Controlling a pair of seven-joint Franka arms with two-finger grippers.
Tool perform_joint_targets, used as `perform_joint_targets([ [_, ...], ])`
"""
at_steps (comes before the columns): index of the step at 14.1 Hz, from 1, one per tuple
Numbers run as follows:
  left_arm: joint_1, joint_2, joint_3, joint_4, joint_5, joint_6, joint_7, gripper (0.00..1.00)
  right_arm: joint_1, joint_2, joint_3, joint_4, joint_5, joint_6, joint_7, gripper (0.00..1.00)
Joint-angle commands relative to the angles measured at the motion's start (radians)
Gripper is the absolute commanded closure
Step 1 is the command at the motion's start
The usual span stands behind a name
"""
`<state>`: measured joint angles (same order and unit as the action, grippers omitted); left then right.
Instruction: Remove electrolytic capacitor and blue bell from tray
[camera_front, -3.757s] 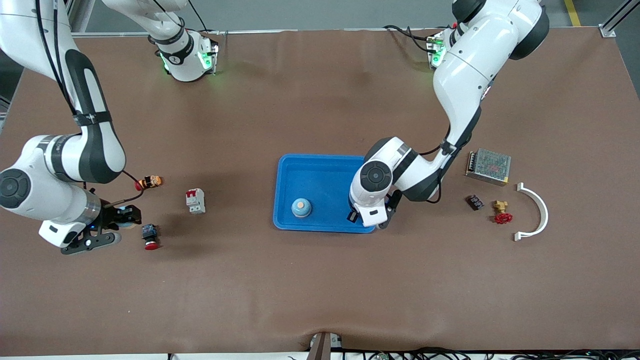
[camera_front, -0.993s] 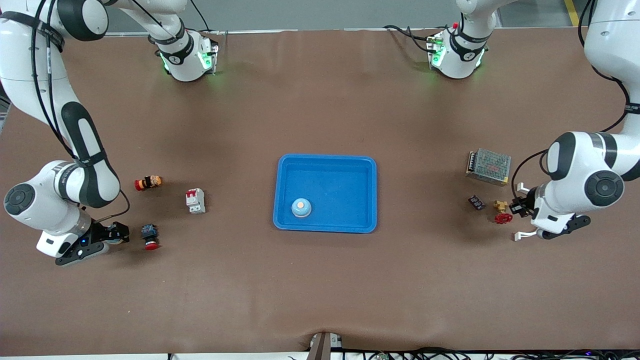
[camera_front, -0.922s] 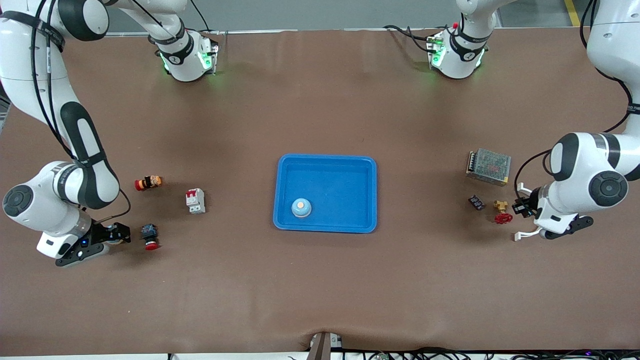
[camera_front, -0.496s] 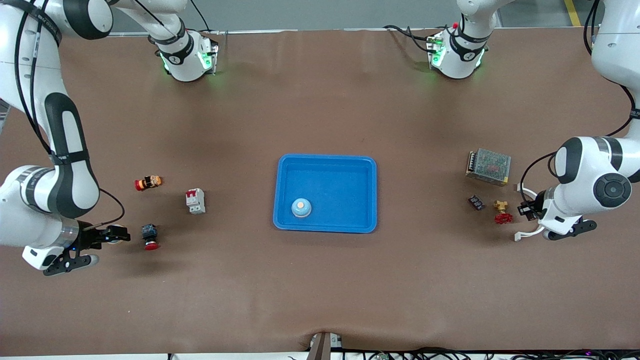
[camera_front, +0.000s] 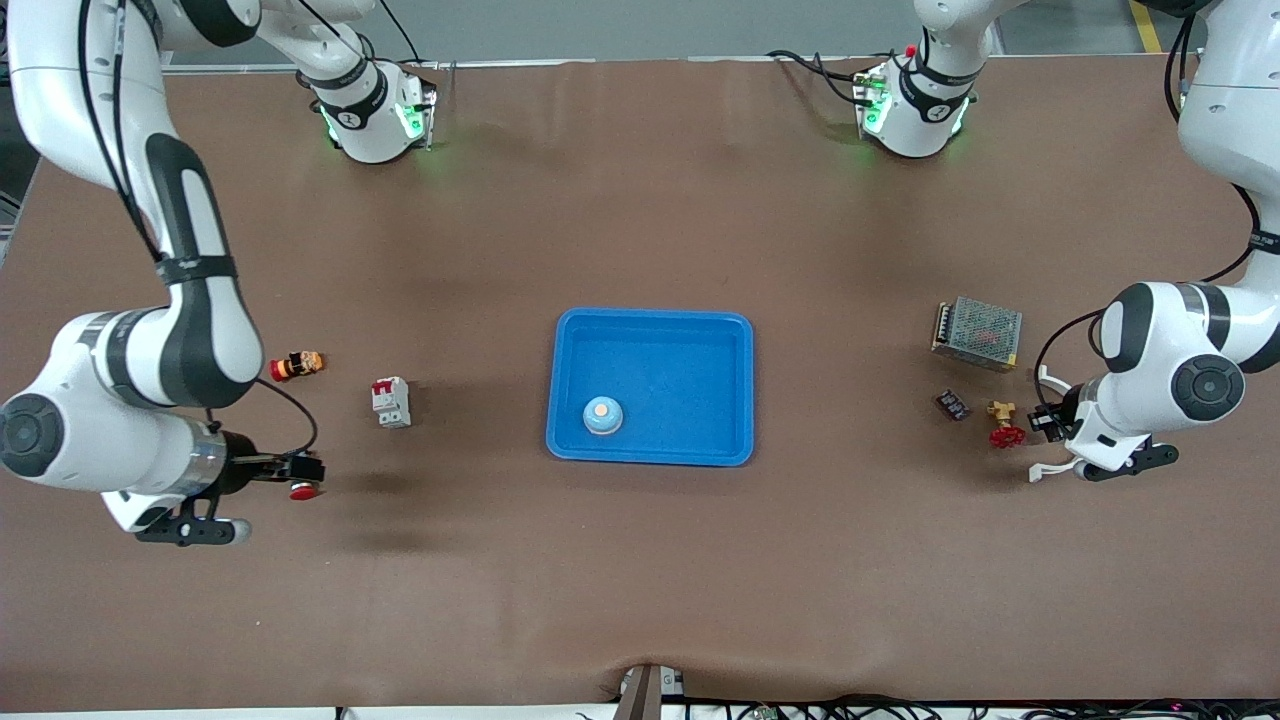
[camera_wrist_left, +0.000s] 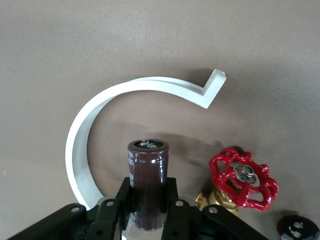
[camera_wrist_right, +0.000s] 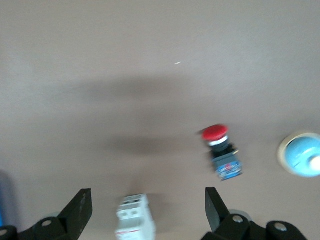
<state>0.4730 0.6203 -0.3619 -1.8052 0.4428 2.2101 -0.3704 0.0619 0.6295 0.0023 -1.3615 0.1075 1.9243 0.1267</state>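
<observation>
The left gripper (camera_wrist_left: 148, 212) pinches a dark capacitor (camera_wrist_left: 147, 182) upright between its fingers (camera_wrist_left: 111, 216), above a white curved bracket (camera_wrist_left: 95, 122) and beside a red-handled valve (camera_wrist_left: 243, 177). The right gripper (camera_wrist_right: 146, 212) hangs with fingers (camera_wrist_right: 79, 209) spread wide and empty; a breaker (camera_wrist_right: 134, 216) lies between them, a red pushbutton (camera_wrist_right: 222, 150) and a blue bell (camera_wrist_right: 301, 155) near one finger. Another bell (camera_front: 603, 415) sits in the blue tray (camera_front: 650, 335).

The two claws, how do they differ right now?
1. The left claw is shut on a dark brown capacitor; the right claw is open and empty.
2. The left claw is at the left arm's end, by the white curved bracket and the red valve; the right claw is at the right arm's end, over the red push button.
Both are black, two-fingered and away from the blue tray.
</observation>
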Motion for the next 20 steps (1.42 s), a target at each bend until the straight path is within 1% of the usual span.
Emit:
perform_joint_targets([
  [1, 0.010, 0.016, -0.006, 0.004, 0.022, 0.014, 0.015, 1.00, 0.070, -0.034, -0.008, -0.013, 0.015, -0.016, 0.186, 0.00],
  [4, 0.012, 0.030, -0.006, 0.007, 0.024, 0.020, 0.027, 1.00, 0.166, -0.036, -0.008, -0.010, 0.017, -0.008, 0.396, 0.00],
  [7, 0.028, 0.041, -0.006, 0.009, 0.086, 0.026, 0.027, 1.00, 0.266, -0.033, -0.010, -0.008, 0.011, 0.004, 0.575, 0.00],
  [11, 0.027, 0.047, -0.006, 0.009, 0.088, 0.037, 0.027, 1.00, 0.357, -0.024, -0.011, -0.010, 0.009, 0.074, 0.729, 0.00],
  [12, 0.027, 0.055, -0.006, 0.010, 0.091, 0.037, 0.027, 0.91, 0.378, -0.022, -0.011, -0.011, 0.006, 0.091, 0.758, 0.00],
  [13, 0.027, 0.055, -0.006, 0.010, 0.093, 0.037, 0.027, 0.75, 0.391, -0.016, -0.011, -0.013, 0.003, 0.110, 0.778, 0.00],
  [14, 0.027, 0.055, -0.006, 0.010, 0.093, 0.037, 0.027, 0.47, 0.406, -0.010, -0.011, -0.017, 0.003, 0.129, 0.795, 0.00],
  [15, 0.027, 0.052, -0.006, 0.010, 0.091, 0.037, 0.027, 0.09, 0.421, 0.001, -0.011, -0.018, 0.001, 0.142, 0.809, 0.00],
  [16, 0.029, 0.047, -0.006, 0.010, 0.091, 0.037, 0.028, 0.00, 0.438, 0.005, -0.011, -0.019, 0.001, 0.145, 0.815, 0.00],
  [20, 0.030, 0.018, -0.017, 0.013, 0.077, 0.022, 0.027, 0.00, 0.489, 0.022, -0.013, -0.021, -0.002, 0.148, 0.829, 0.00],
])
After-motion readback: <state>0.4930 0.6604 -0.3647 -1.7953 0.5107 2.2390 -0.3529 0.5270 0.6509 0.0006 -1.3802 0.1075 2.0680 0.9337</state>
